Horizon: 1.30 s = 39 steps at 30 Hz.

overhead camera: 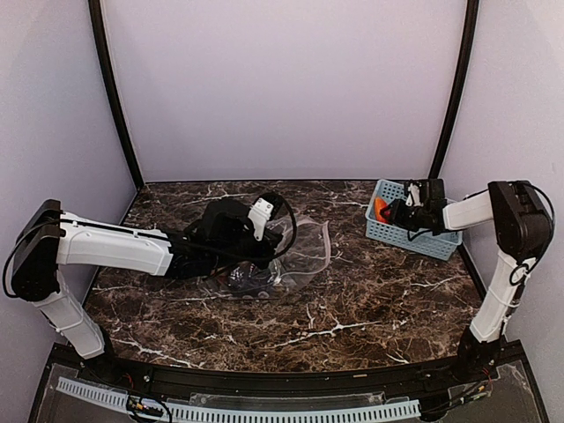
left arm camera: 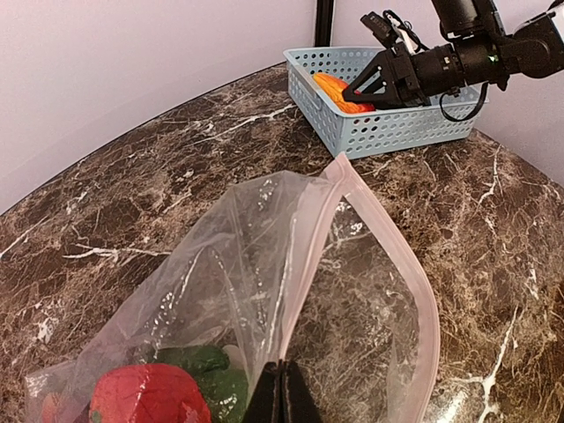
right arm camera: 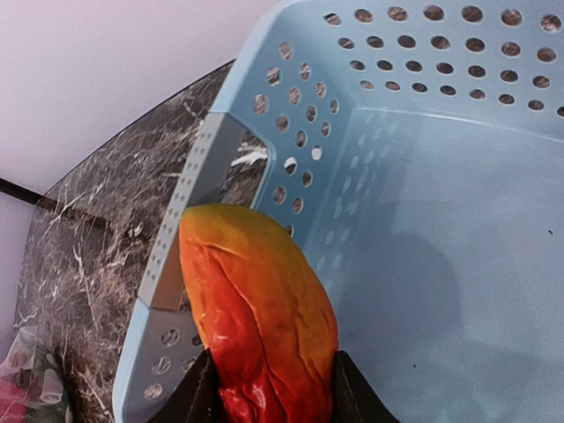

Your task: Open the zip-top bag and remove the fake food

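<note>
Over at the basket [overhead camera: 414,236], right hand [right arm camera: 275,401] pinches an orange fake food [right arm camera: 256,300]; left hand [left arm camera: 280,401] is pressed together on the zip-top bag [left arm camera: 247,264].

Nothing readable turns up: the clear crinkly plastic zip-top bag [left arm camera: 238,264], the light blue perforated plastic basket [right arm camera: 423,132] and the white arm casings [overhead camera: 115,247] carry no legible label, brand or number.

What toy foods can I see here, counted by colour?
Orange-red glossy plastic fruit, in the right gripper over the light blue perforated basket: 1
Red plastic piece inside the clear zip-top bag: 1
Green plastic piece inside that bag: 1
Total: 3 clearly seen; the bag may hide more.
</note>
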Motion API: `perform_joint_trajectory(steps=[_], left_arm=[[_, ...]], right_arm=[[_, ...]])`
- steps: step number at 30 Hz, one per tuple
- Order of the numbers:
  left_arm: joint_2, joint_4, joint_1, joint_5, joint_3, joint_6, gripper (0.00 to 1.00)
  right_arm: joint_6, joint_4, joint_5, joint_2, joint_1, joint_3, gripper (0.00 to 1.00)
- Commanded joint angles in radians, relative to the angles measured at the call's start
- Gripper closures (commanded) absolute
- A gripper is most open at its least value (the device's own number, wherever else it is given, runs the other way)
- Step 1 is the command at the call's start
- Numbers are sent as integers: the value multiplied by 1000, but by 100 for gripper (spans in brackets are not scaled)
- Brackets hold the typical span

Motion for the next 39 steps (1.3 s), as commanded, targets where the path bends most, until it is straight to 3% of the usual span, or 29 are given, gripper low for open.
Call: perform_joint_trajectory(steps=[1,6,10,20,27,39], left_arm=[[-38,-9,9,-12,-15,7,99],[-34,-7,9,-7,-14,6,99],[-31,-6,8,-5,-12,7,99],[-30,-21,9,-3,-1,7,99],[-54,-37,8,16,-1,6,99],[-124,-49,6,251,-31,33,99]], right_arm=[[34,61,-36,-61,55,-87,81],[56,86,-36,-95,85,-155,79],[42,72,-29,-90,86,-157,60],[-33,-38,26,-136,86,-70,37],[-151,-60,-6,-272,103,-73,36],[-385,100,-126,-535,382,-289,37]])
